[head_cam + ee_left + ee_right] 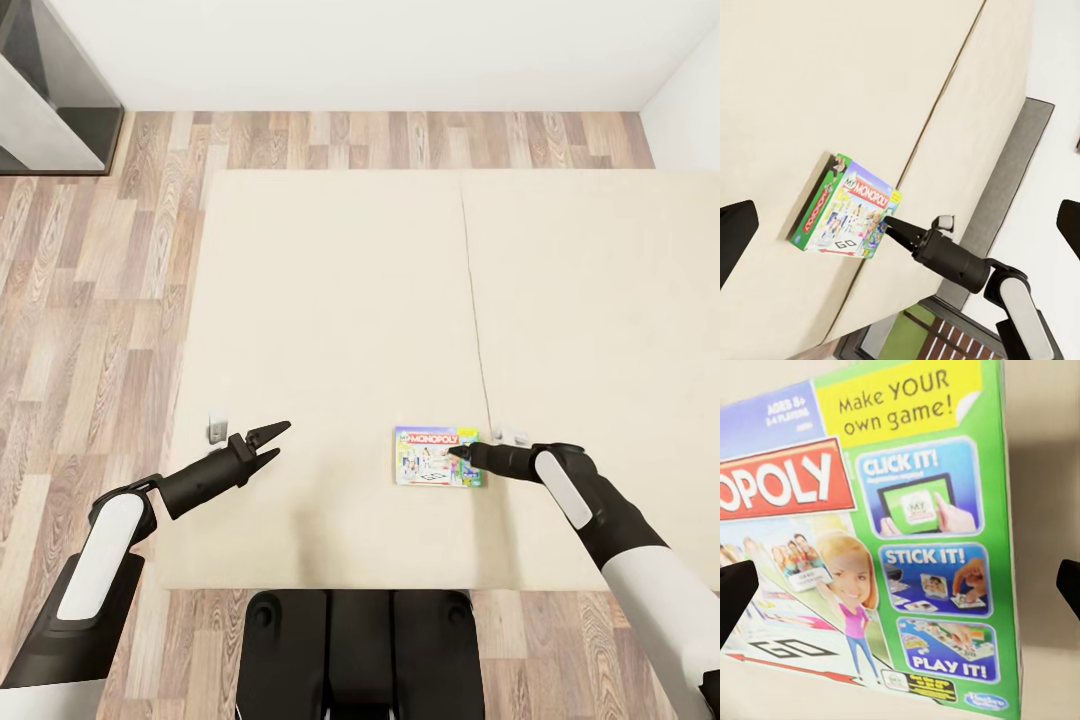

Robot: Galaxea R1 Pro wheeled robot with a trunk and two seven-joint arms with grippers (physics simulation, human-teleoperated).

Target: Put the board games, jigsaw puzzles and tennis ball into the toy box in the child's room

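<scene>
Bedding fills the middle of the head view: the beige bed [340, 300] has a seam running down it right of centre, with wood-plank floor [90, 300] along its left and top edges. The Monopoly board game [438, 457] lies flat on the mattress in the lower centre-right, just left of the seam. The right gripper [462, 453] points left with its tip at the box's right edge; from the head view its fingers merge into one dark point, but the right wrist view shows dark fingertips [736, 596] far apart at both frame edges, holding nothing, the box lid close and cropped. The left gripper [271, 444], lower left, hangs over bare mattress with its jaws parted and empty. A dark cabinet [55, 90] is cut off at upper left.
</scene>
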